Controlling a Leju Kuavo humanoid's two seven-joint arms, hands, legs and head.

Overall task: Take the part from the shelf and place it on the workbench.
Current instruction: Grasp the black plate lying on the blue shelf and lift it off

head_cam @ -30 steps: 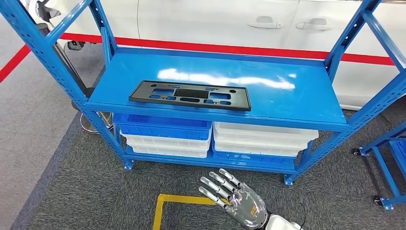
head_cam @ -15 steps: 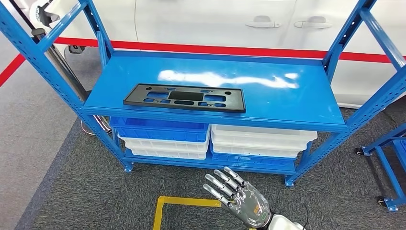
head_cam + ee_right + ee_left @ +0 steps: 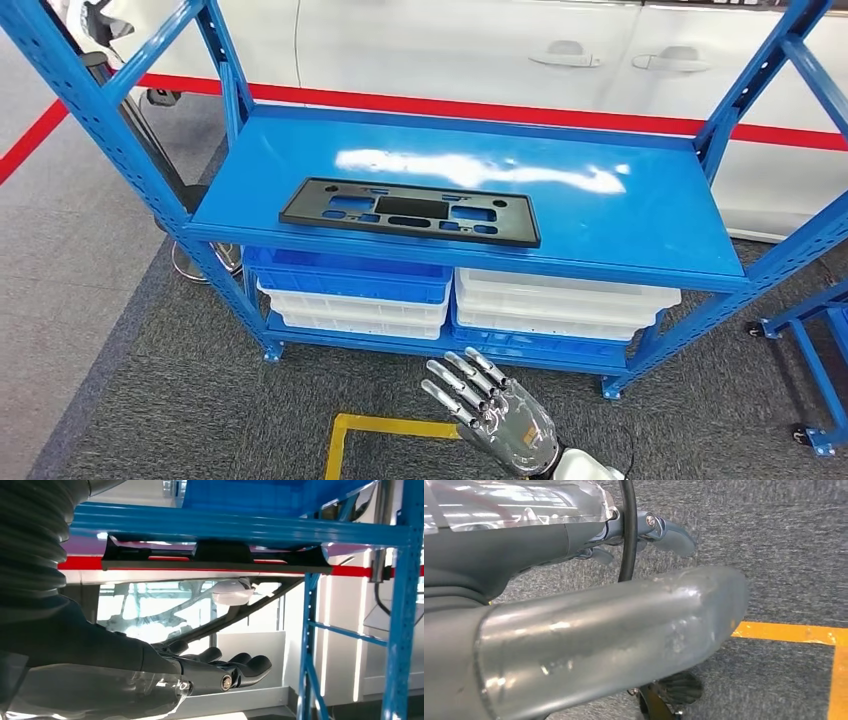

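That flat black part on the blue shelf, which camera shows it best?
The head view: the black part lies flat near the front edge of the blue shelf, its whole outline and cut-outs visible from above. The right wrist view catches it edge-on, as a thin dark strip. The left wrist view looks at the floor.

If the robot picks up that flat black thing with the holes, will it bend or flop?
Probably not much: the black part looks like thin moulded plastic, so likely stiff and light. Being long with many cutouts, it may flex slightly if lifted by one end. Lying flat on the glossy blue shelf, it may slide when pushed.
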